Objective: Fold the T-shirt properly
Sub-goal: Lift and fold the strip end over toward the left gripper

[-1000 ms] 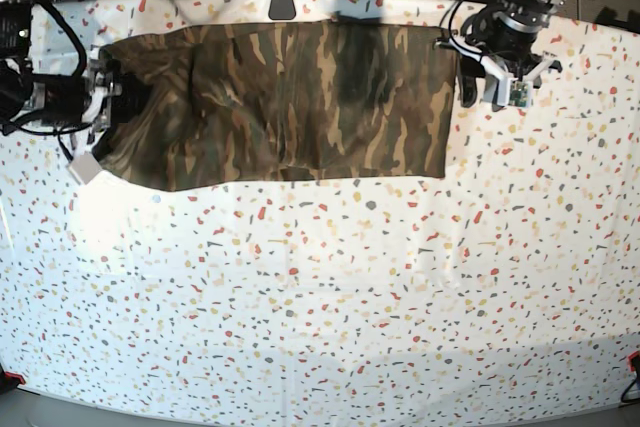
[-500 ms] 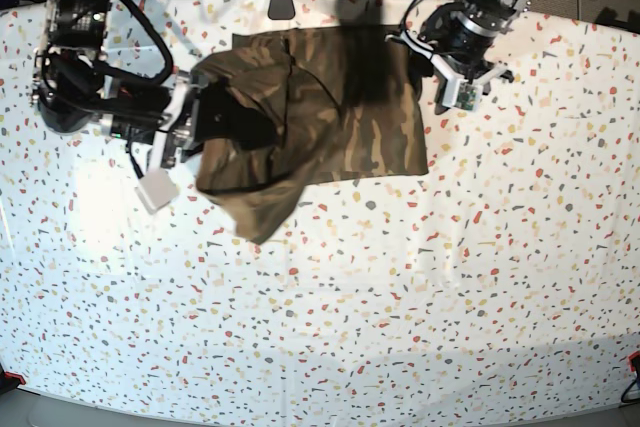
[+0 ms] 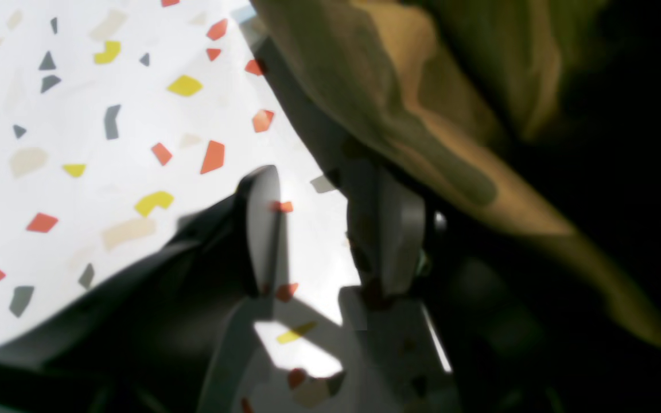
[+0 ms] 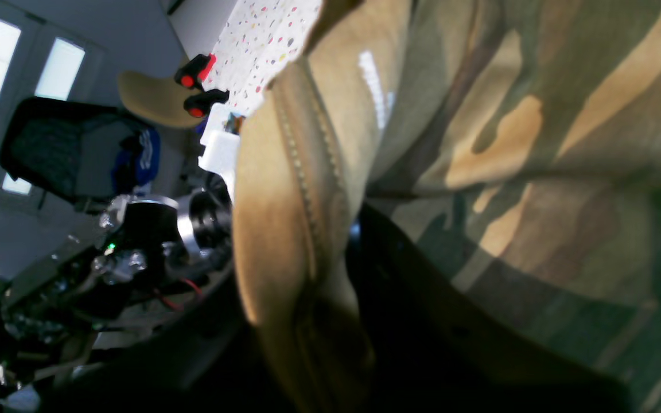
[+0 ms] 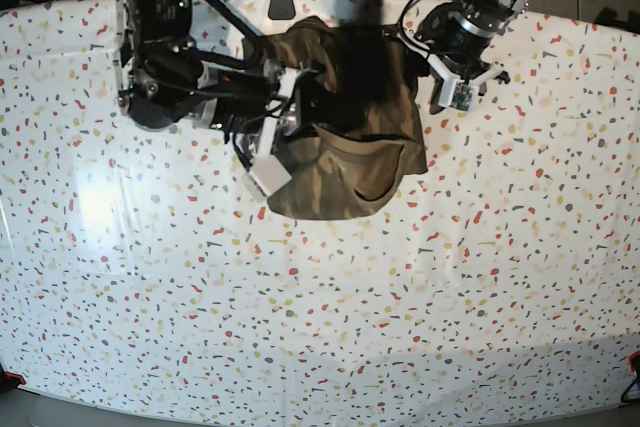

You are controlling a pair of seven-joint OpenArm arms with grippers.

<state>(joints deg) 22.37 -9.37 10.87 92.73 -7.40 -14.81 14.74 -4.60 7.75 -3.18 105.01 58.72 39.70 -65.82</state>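
**Camouflage shirt held half-folded at the table's far edge**

The T-shirt [image 5: 350, 162] is seen bunched near the far side of the speckled table [image 5: 320, 317], one end lifted and carried over the rest. That lifted end is pinched by the right gripper [image 5: 300, 97], whose jaws are pressed together on a tan stitched hem (shown close up in the right wrist view, the T-shirt [image 4: 479, 143] filling most of the picture). The left gripper [image 5: 452, 75] is held at the shirt's other edge, its fingers [image 3: 261, 229] spread apart with bare tabletop visible between them; no cloth is caught there. A fold of the T-shirt [image 3: 422, 115] is draped just beside the outer finger.
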